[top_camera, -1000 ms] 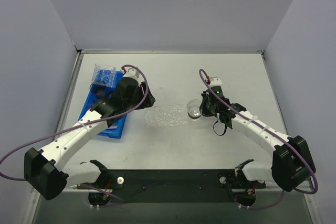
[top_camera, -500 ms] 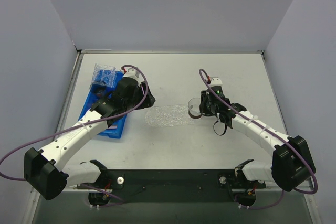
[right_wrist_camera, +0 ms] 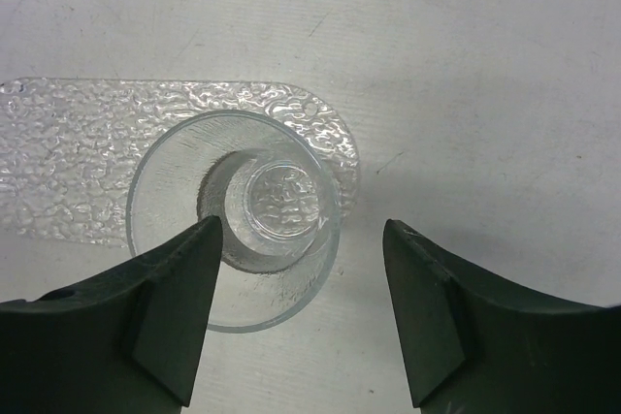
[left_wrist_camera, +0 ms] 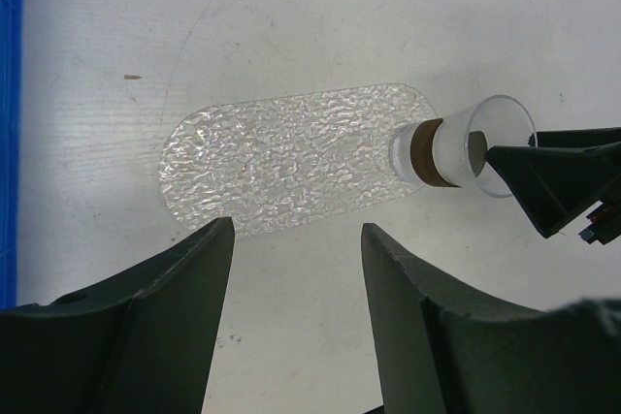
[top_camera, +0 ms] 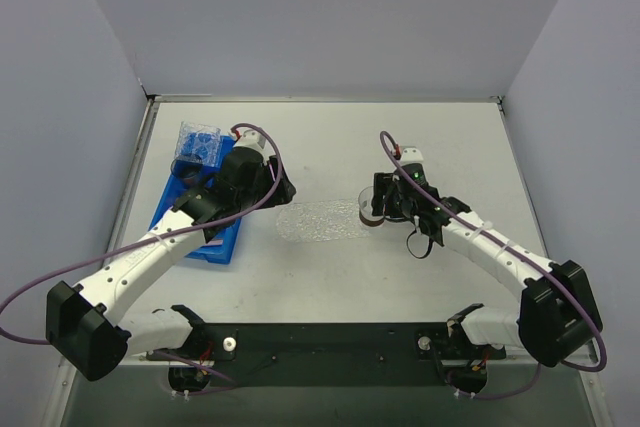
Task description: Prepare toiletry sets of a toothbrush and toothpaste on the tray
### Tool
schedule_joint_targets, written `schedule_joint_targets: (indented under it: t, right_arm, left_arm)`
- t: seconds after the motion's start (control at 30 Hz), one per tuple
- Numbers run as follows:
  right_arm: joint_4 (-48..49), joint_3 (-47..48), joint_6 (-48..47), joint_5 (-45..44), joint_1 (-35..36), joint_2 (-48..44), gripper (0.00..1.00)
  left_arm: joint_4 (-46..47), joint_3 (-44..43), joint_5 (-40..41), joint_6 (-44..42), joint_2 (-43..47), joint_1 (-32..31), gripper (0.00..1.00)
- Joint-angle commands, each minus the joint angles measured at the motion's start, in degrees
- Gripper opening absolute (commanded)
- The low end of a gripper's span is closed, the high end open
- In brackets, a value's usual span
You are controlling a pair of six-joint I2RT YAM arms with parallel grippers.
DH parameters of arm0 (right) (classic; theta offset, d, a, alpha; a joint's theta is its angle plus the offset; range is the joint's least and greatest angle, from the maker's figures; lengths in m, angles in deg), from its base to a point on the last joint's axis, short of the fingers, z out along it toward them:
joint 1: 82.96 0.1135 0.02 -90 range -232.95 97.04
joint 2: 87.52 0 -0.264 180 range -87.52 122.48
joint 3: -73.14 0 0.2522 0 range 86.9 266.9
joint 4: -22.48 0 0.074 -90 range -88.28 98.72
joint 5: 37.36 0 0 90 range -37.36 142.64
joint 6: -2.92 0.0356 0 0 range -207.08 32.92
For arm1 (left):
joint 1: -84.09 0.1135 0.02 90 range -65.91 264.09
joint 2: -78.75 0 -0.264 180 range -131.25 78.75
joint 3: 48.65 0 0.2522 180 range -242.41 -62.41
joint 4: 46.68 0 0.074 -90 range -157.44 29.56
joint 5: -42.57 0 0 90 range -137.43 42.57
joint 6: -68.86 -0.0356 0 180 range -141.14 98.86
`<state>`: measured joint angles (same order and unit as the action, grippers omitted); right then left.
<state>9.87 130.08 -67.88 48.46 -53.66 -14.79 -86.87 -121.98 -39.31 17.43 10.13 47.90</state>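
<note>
The tray is a clear, bumpy oval lying flat in the middle of the table; it also shows in the left wrist view and the right wrist view. A clear cup with a dark band stands on the tray's right end. My right gripper hovers over the cup, open, its fingers clear of the rim. My left gripper is open and holds nothing, just left of the tray. The toothbrush and toothpaste are out of view.
A deep blue bin sits at the left, mostly under my left arm, with a clear bumpy plastic piece at its far end. The bin's blue edge runs down the left of the left wrist view. Grey walls surround the table.
My right gripper has opened and let go of the clear cup, which now stands on the tray's right end. The left arm has not moved.
</note>
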Motion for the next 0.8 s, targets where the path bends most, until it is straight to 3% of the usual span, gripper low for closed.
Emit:
schedule_joint_targets:
  t: [0.0,0.2,0.3,0.47,0.6,0.77]
  right_arm:
    - [2.1,1.6,-0.7,0.6,0.2,-3.7,0.63]
    - [-0.2,3.0,-0.9,0.8,0.2,-7.8,0.66]
    - [-1.0,3.7,-0.3,0.5,0.1,-10.8,0.66]
    - [-5.1,4.2,0.7,-1.3,0.1,-16.0,0.67]
    - [-6.9,4.5,0.9,-2.9,-0.1,-19.0,0.65]
    - [-9.0,5.9,0.9,-4.2,-0.3,-20.7,0.64]
  left_arm:
    - [0.4,-2.7,0.3,-0.5,-0.2,0.3,0.65]
    - [-1.6,-6.2,1.6,-5.6,-1.3,1.5,0.66]
    - [-3.7,-9.9,0.9,-11.4,-2.0,7.8,0.73]
    - [-6.2,-16.5,-8.1,-21.1,-5.7,30.0,0.74]
    - [-9.6,-25.9,-8.6,-30.1,-12.0,35.7,0.73]
    - [-9.7,-30.9,-9.9,-37.0,-20.8,39.9,0.7]
